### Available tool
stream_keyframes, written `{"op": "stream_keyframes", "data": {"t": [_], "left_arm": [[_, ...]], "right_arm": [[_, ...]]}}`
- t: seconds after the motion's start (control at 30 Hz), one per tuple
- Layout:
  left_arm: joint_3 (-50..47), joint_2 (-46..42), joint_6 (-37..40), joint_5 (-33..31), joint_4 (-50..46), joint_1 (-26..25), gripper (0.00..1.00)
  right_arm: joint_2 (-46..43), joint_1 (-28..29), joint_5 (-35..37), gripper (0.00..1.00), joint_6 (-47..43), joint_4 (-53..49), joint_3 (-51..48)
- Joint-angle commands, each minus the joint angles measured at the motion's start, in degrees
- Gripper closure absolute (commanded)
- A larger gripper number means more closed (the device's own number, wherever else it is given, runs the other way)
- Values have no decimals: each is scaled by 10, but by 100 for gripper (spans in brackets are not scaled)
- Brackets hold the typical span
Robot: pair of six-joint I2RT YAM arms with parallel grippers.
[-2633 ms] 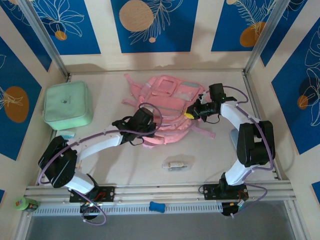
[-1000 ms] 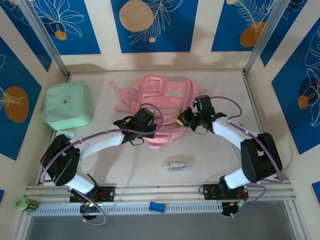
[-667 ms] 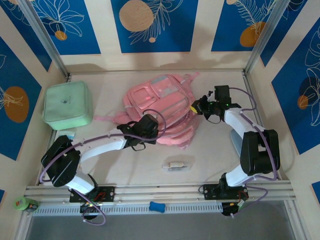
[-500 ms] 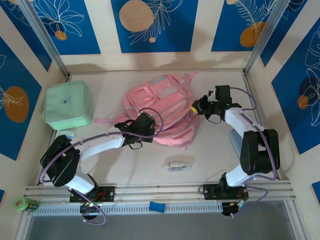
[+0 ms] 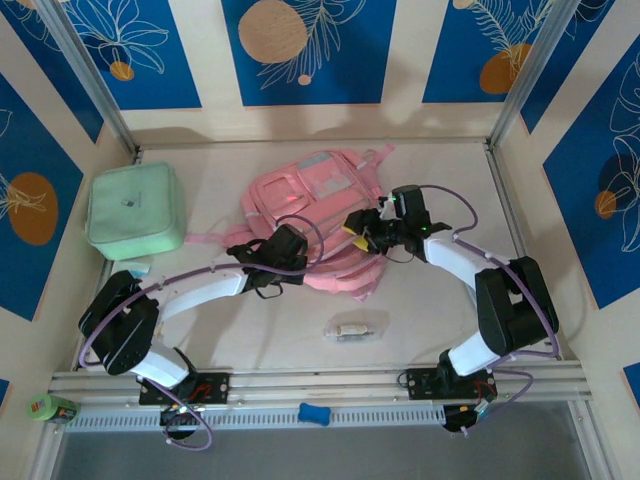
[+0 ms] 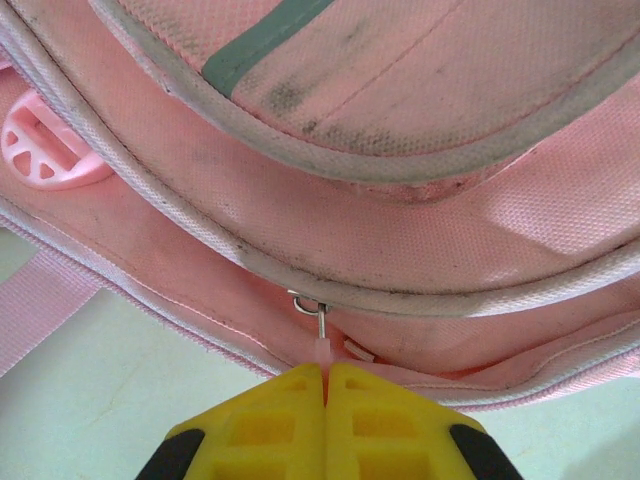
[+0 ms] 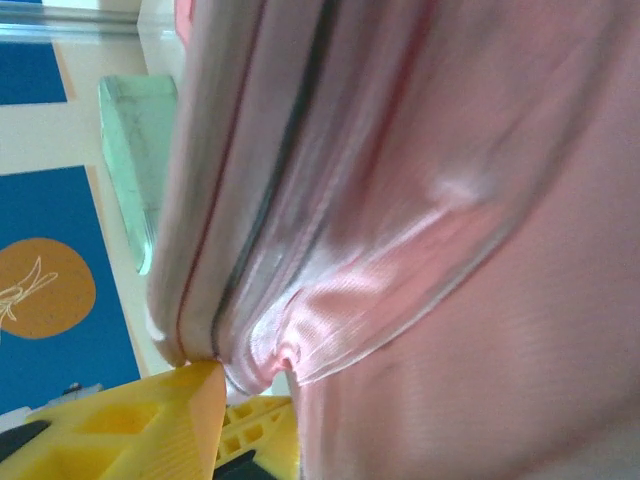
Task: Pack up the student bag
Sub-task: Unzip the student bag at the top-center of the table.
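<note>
The student bag (image 5: 318, 215), a soft pink backpack with pale grey-blue trim, lies flat in the middle of the table. My left gripper (image 5: 290, 252) sits at the bag's near edge. In the left wrist view its yellow fingers (image 6: 270, 420) are pressed together on the small pink zipper pull (image 6: 320, 345) that hangs from a metal ring on the bag (image 6: 400, 230). My right gripper (image 5: 356, 229) is at the bag's right side. In the right wrist view its fingers (image 7: 140, 420) stand apart with a fold of the pink bag fabric (image 7: 400, 200) bulging into the gap.
A mint green square zip case (image 5: 135, 210) lies at the left wall, also seen as a green blur (image 7: 130, 150) in the right wrist view. A small item in clear wrapping (image 5: 350, 329) lies on the table in front of the bag. The walls stand close on three sides.
The bag has swung round and shifted on the table. My right gripper let go, moved left onto the bag's side and opened. My left gripper has stayed shut on the pull.
</note>
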Motion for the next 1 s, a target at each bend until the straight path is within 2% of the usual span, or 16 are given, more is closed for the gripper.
{"op": "stream_keyframes", "data": {"t": [0.0, 0.13, 0.33, 0.43, 0.5, 0.7, 0.97], "left_arm": [[0, 1, 0, 17, 25, 2, 100], [9, 1, 6, 3, 15, 2, 100], [14, -3, 31, -28, -5, 8, 100], [11, -7, 44, -44, -13, 22, 100], [11, -7, 56, -52, -14, 33, 100], [26, -1, 86, -58, -12, 89, 100], [70, 53, 104, -24, 29, 176, 100]], "right_arm": [[-23, 47, 44, 44, 18, 47, -7], [-16, 72, 83, 53, 26, 56, -10], [-20, 43, 61, 89, 22, 34, -4], [-37, 28, 59, 97, 17, 22, -7], [-48, 19, 50, 100, 16, 15, -5], [-70, -16, 11, 100, 32, 15, -6], [-69, -14, -4, 100, 44, 24, -4]]}}
